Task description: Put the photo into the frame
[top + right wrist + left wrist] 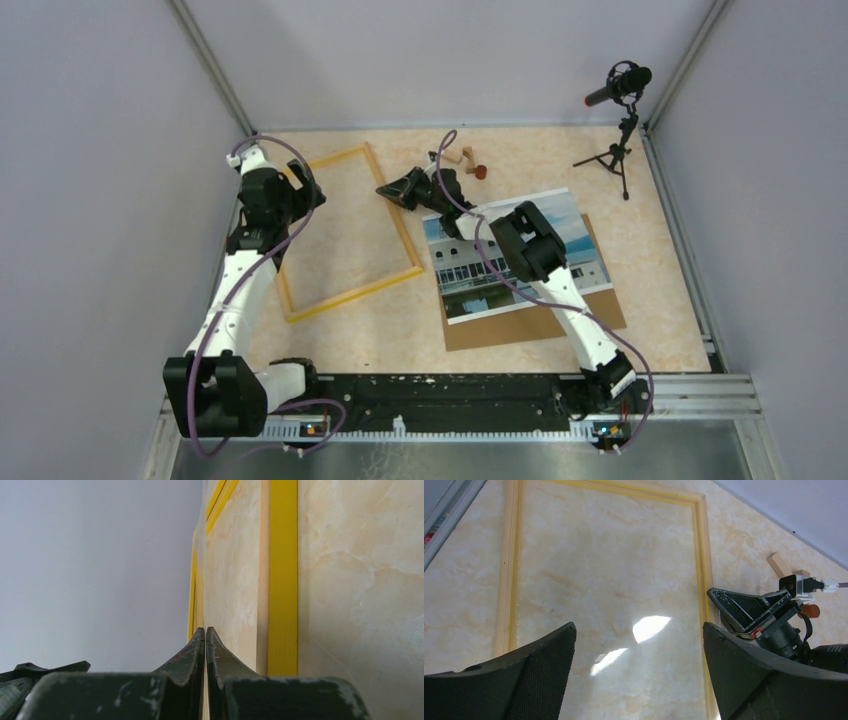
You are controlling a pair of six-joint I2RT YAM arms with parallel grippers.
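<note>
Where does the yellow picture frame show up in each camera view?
Top external: the frame lies left of centre.
Left wrist: the frame fills most of the picture.
Right wrist: the frame shows a yellow rail running up, right of centre.
Shared landmark: the right gripper, shut, beside the frame's rail, in all three.

The empty yellow frame (355, 292) lies flat; the building photo (465, 270) lies face-up to its right.

Frame (355, 292) left; photo (468, 272) right, on backing board (530, 325) (microphone (620, 85) behind).
</note>
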